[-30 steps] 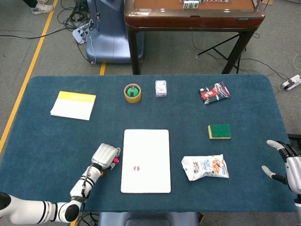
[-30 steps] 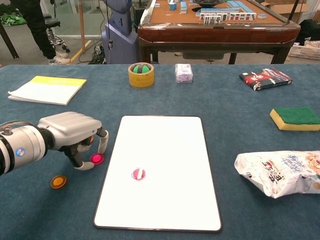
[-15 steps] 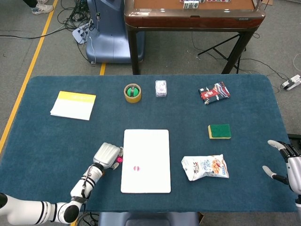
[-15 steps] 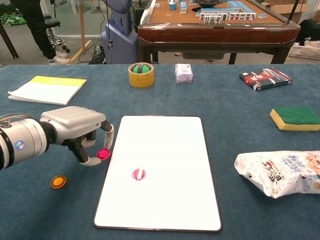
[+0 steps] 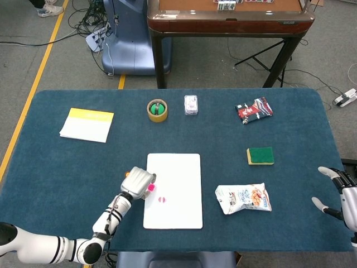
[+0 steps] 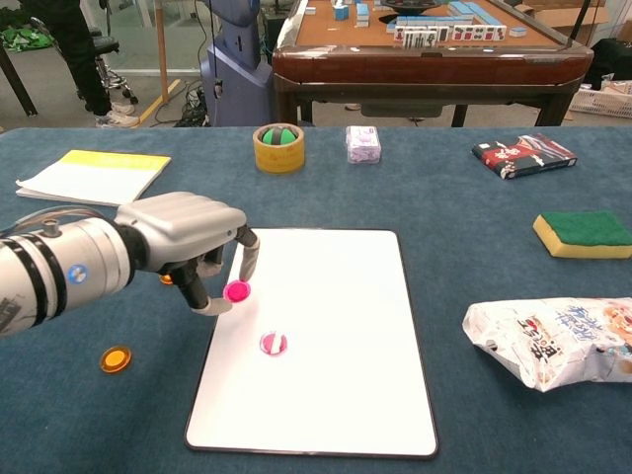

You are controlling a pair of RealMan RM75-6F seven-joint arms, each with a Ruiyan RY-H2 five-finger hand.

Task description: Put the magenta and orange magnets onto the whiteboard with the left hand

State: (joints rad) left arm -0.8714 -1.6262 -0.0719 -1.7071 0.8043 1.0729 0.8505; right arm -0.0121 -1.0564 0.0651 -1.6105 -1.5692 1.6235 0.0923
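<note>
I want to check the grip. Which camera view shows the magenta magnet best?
The chest view: the magenta magnet shows clearly, pinched by the left hand over the whiteboard edge. In the head view, it is only a small pink spot beside the hand.

The left arm reaches in from the lower left, its left hand [image 6: 188,237] knuckles-up with fingers [image 6: 249,259] curled down, pinching the magenta magnet [image 6: 236,291] over the left edge of the whiteboard [image 6: 326,395]. The right hand [image 5: 340,195] sits at the worktop's right edge, fingers spread and holding nothing.
</note>
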